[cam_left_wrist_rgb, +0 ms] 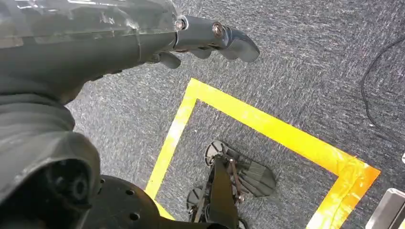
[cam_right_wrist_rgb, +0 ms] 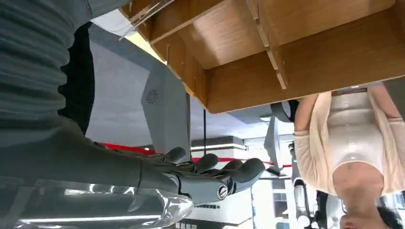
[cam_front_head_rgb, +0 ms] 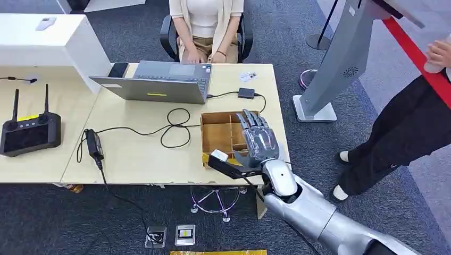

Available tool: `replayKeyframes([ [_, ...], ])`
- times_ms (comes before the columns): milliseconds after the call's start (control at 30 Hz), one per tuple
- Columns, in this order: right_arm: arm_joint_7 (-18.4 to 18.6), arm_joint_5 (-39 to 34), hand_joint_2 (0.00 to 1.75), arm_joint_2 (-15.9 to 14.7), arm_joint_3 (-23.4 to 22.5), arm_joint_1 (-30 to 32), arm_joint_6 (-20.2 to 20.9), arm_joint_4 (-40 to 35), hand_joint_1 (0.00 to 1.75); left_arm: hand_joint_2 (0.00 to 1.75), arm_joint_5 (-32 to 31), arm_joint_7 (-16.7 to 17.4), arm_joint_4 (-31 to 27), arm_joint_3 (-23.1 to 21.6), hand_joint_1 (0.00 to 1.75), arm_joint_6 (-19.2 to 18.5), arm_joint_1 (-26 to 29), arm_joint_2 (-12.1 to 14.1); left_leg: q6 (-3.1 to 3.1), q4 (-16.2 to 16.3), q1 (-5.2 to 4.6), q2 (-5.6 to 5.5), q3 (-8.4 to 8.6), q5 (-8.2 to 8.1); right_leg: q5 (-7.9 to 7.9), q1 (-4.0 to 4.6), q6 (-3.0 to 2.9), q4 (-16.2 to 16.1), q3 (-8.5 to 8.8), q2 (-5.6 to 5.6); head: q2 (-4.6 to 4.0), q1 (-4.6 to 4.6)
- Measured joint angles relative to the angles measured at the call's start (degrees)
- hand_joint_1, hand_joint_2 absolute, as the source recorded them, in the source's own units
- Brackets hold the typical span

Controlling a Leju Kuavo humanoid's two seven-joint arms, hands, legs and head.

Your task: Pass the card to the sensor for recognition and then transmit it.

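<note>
A small white card (cam_front_head_rgb: 248, 76) lies flat on the table's far right part, near a black adapter (cam_front_head_rgb: 245, 93). My right hand (cam_front_head_rgb: 258, 139) hovers over the right side of a compartmented wooden box (cam_front_head_rgb: 219, 133), fingers spread and extended, holding nothing. In the right wrist view its fingers (cam_right_wrist_rgb: 215, 177) lie stretched out beside the wooden box (cam_right_wrist_rgb: 291, 57), apart from its dividers. The grey slanted sensor stand (cam_front_head_rgb: 340, 61) rises from the floor right of the table. My left hand (cam_left_wrist_rgb: 210, 40) hangs over the carpet, its fingers loosely extended and empty.
A laptop (cam_front_head_rgb: 159, 82) with looping cables, a power brick (cam_front_head_rgb: 93, 143) and a black remote controller (cam_front_head_rgb: 29, 133) lie on the table (cam_front_head_rgb: 138, 159). A person (cam_front_head_rgb: 207, 26) sits behind the laptop. Another person (cam_front_head_rgb: 409, 127) stands right, by a red barrier.
</note>
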Motion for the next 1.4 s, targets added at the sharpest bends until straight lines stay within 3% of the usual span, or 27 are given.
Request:
replayKeyframes([
  [1400, 0.63, -1.71, 1.75, -0.39, 0.04, -0.48, 1.90, 4.09, 0.00, 0.00, -0.66, 0.00, 0.00, 0.02, 0.00, 0.00, 0.13, 0.17, 0.00, 0.01, 0.00, 0.00, 0.01, 0.00, 0.00, 0.00, 0.00, 0.00, -0.01, 0.00, 0.00, 0.00],
])
